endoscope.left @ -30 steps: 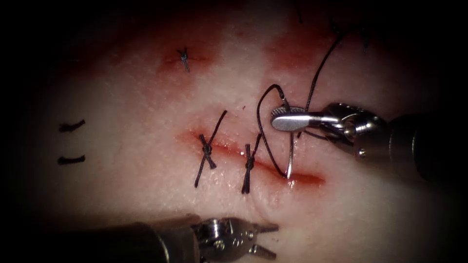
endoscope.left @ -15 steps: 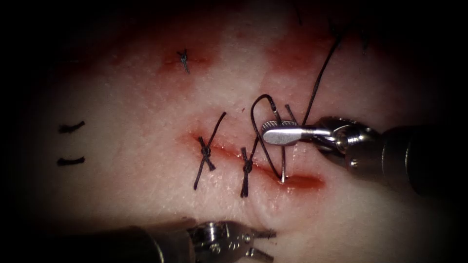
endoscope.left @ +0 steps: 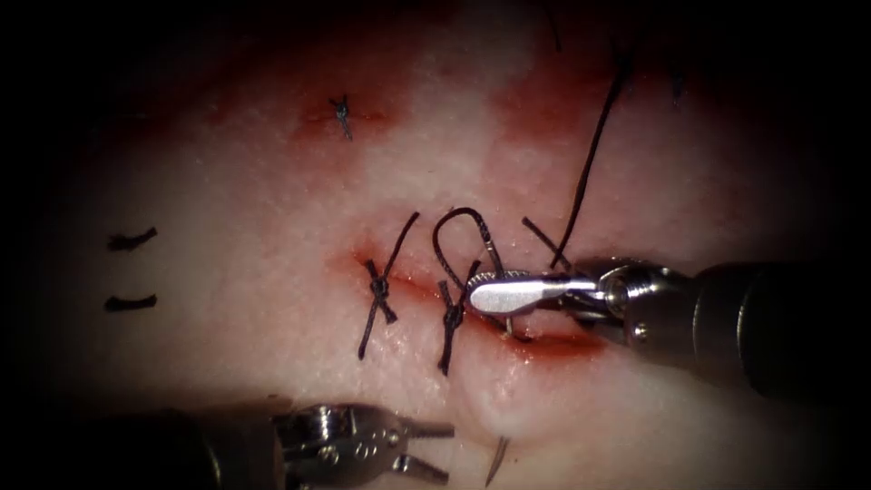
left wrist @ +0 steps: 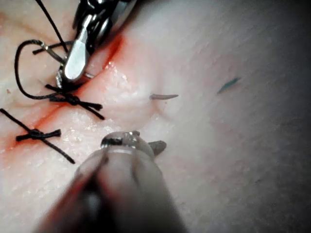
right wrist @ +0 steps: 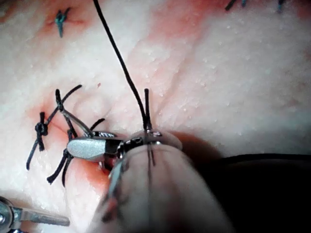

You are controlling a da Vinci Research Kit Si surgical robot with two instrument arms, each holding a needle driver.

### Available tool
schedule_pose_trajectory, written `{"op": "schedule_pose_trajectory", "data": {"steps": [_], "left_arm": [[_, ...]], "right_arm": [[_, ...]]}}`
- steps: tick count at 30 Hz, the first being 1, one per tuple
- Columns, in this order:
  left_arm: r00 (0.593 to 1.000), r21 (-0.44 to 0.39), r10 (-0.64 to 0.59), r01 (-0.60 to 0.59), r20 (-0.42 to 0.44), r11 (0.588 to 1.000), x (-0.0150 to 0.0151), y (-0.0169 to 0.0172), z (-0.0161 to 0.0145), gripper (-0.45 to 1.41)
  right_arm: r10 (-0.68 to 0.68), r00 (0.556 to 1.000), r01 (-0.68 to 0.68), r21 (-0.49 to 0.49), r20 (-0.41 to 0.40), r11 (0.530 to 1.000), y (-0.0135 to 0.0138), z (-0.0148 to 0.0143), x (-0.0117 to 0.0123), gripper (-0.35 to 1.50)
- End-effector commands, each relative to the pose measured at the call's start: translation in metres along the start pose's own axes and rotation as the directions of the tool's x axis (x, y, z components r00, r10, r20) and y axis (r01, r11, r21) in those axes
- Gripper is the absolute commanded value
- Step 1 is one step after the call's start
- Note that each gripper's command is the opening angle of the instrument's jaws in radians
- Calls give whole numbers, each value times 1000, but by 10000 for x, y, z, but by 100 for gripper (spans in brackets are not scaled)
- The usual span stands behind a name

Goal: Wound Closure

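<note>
Two knotted stitches already cross the cut in the tissue, and red fluid stains the far side and pools in the cut's open right end. From the right, the right tool lies low over that open end with its jaws clenched on the needle near its trailing end. The needle is in the tissue: its body is buried under a raised ridge of flesh on the near side of the cut, and its tip shows out of the surface there, close to the left tool. That tool waits near and to the left, jaws released and holding nothing. The thread runs from the needle's end in a loop beside the second knot and then far off to the upper right.

Risks, as I judge them: the bite looks shallow, so a hard pull could tear the ridge; the loose loop could snag on the neighbouring knot; the needle could twist in the grip. No containers are present.
</note>
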Motion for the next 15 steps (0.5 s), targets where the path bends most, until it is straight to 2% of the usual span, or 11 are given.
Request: {"op": "schedule_pose_trajectory", "data": {"steps": [1, 6, 8, 9, 10, 11, 13, 14, 15], "left_arm": [[1000, -1, 0, 0, -1, 1000, 0, 2, 7, 52], [1000, 6, 6, -6, -2, 1000, 0, 3, -2, 52], [998, 18, 62, -62, -21, 998, 1, 6, -2, 52], [995, 26, 90, -89, -37, 996, 2, 7, -2, 51], [993, 33, 111, -110, -47, 993, 3, 8, -1, 51], [989, 42, 138, -136, -60, 990, 5, 8, -1, 51], [979, 66, 184, -179, -88, 982, 11, 10, 0, 51], [962, 100, 240, -228, -131, 969, 19, 12, -1, 51], [955, 117, 259, -243, -145, 963, 22, 12, -2, 51]], "right_arm": [[1, 1000, -1, -1, 8, 1000, 8, 4, -8, -35], [10, 1000, -10, -46, 8, 999, 1, -11, -8, -35], [-29, 998, 26, -70, -47, 997, -2, -22, -4, -30], [-64, 996, 59, -77, -59, 995, -3, -25, -1, 5], [-93, 993, 87, -84, -70, 993, -4, -27, 3, 29], [-99, 991, 91, -87, -86, 992, -6, -30, 9, 69], [-150, 983, 139, -101, -104, 985, -9, -32, 19, 94], [-199, 972, 186, -115, -121, 976, -12, -35, 31, 113], [-244, 963, 230, -121, -117, 966, -13, -37, 36, 111]]}}
